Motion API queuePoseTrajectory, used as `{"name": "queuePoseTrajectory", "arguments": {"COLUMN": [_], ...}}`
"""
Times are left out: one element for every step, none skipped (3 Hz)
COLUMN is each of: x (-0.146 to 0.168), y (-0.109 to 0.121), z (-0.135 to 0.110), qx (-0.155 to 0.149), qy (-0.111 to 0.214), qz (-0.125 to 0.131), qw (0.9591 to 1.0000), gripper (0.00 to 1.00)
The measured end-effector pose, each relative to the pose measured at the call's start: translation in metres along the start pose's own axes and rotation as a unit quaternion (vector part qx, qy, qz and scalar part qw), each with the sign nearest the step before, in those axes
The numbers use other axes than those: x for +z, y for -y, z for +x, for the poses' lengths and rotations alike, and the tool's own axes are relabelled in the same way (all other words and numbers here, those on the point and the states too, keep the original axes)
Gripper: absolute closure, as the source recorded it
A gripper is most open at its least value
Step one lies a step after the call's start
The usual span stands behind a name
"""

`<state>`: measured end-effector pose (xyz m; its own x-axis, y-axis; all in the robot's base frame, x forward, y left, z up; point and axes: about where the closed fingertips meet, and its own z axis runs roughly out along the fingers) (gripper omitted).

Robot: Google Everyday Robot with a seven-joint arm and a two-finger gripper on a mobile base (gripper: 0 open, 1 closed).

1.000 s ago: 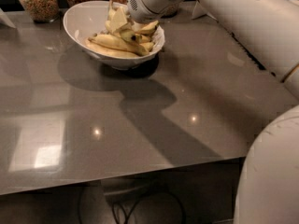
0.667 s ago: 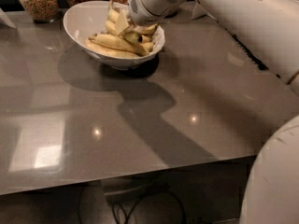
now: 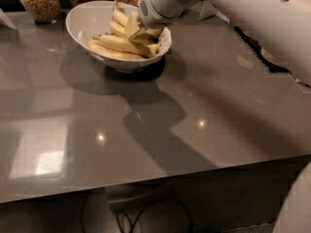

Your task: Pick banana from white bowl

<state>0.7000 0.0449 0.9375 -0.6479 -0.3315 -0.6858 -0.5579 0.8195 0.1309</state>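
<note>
- Task status: the pick is in its reach-and-grasp stage. The approach appears complete; lifting the fruit clear of the bowl is not yet done.
- White bowl [image 3: 77, 19]: stands on the far left part of the grey table [image 3: 146, 130], just near of three glass jars [image 3: 41, 1] along the far edge.
- Contents: several bananas lie piled in the bowl, most of them long and pale, pointing left to right.
- Banana [image 3: 131, 24]: the short, curved, greener piece sits at the right side of the pile, tilted upward and touching the gripper housing.
- Gripper [image 3: 144, 34]: lowered into the right half of the bowl, its tip down among the fruit, at the end of the white arm [image 3: 233, 4] reaching in from the right.
- Grasp state: cannot be determined. The wrist housing and the pile hide the tip, so neither its opening nor a hold on anything can be confirmed.
- Remaining work, as a judgement: confirm closure on the curved piece, then raise it above the rim.
</note>
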Motion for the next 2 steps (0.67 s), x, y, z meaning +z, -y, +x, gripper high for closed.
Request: {"name": "queuePoseTrajectory", "arguments": {"x": [-0.018, -0.037], "y": [-0.009, -0.017], "z": [-0.011, -0.024], "qx": [-0.041, -0.058], "qy": [0.053, 0.123], "qz": [-0.011, -0.067], "qw": [0.9977, 0.9884], "gripper": [1.00, 1.00]}}
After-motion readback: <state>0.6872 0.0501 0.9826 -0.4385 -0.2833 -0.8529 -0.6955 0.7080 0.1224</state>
